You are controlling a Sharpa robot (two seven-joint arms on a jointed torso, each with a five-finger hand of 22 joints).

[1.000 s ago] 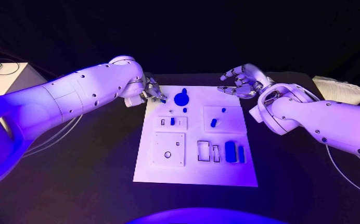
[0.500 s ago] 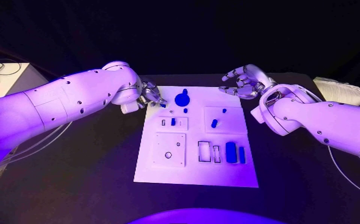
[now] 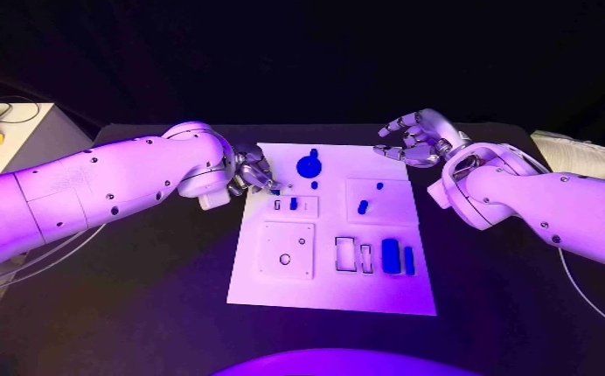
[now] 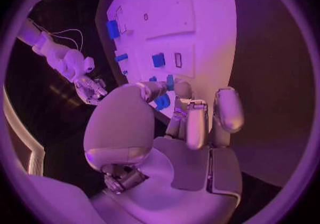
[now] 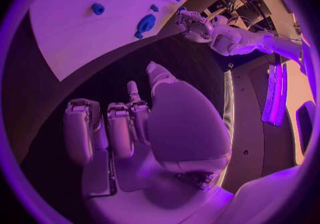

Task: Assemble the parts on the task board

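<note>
Blue part point(image 3: 274, 190) pinched in left hand point(image 3: 253, 172) fingers point(image 4: 175, 96) at task board point(image 3: 330, 288) edge.

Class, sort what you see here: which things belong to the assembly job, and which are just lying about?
Job:
task board
blue parts, e.g. round one, long one
left robot hand
right robot hand

Lying about:
black table
white box at the table's edge

Violet light over everything, black backdrop, board point(image 3: 330, 282) glaring pale, wrist views fisheye-bent, dark rims, slightly soft
</note>
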